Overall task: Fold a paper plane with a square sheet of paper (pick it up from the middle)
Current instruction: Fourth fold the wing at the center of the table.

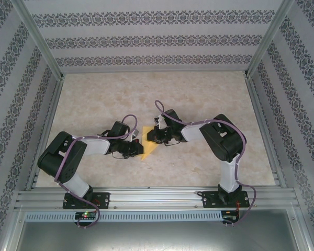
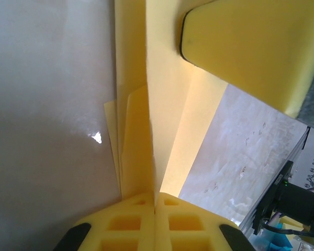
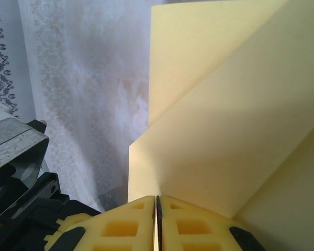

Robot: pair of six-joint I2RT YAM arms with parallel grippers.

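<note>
The paper (image 1: pixel 148 150) is partly folded: layers and slanted creases show, but no slim pointed dart yet, so I judge more folds remain. It hangs between the arms over the table (image 1: pixel 199 94), with the left gripper (image 2: pixel 155 206) pinched tight on it and the right gripper slightly open at it. No container is in play.

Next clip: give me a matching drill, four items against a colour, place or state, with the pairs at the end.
Items:
1 left pincer
2 right pincer
3 sheet of paper
4 table

States:
A pale marbled surface
B yellow-orange, folded, clamped from one side
C shut on the paper, on the left in the top view
D slightly open at the paper, on the right in the top view

Pairs: 1-C; 2-D; 3-B; 4-A
</note>
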